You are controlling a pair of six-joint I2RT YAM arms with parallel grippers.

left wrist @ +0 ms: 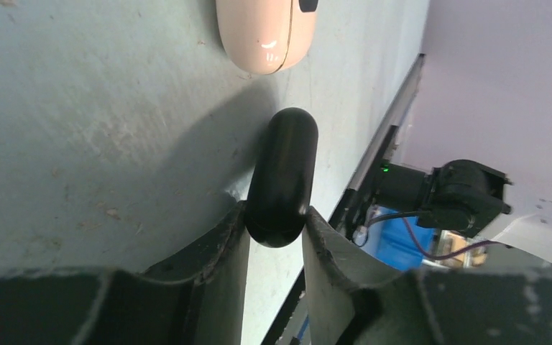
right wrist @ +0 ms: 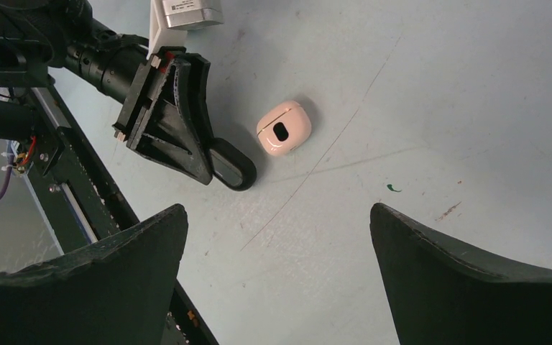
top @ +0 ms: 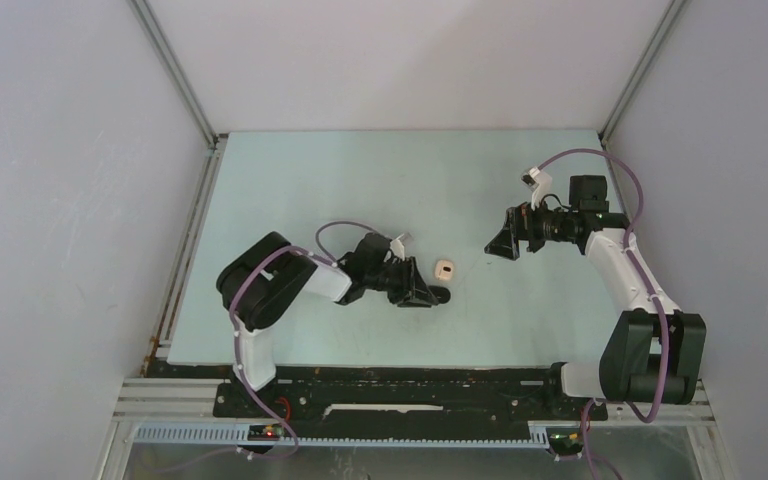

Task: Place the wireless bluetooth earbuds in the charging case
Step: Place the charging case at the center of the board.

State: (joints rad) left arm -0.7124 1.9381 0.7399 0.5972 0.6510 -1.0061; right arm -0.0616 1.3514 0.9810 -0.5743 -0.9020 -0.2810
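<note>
A glossy black, pebble-shaped charging case lies on the pale green table, its near end pinched between both fingertips of my left gripper. From above, this black case pokes out past the left gripper. Just beyond it sits a beige rounded case, closed, with a black oval mark on top. My right gripper hovers open above bare table, well right of both cases. No earbuds show in any view.
The table's near edge carries a black rail where the arm bases are bolted. Grey walls with metal corner posts enclose the back and sides. A small green mark stains the table.
</note>
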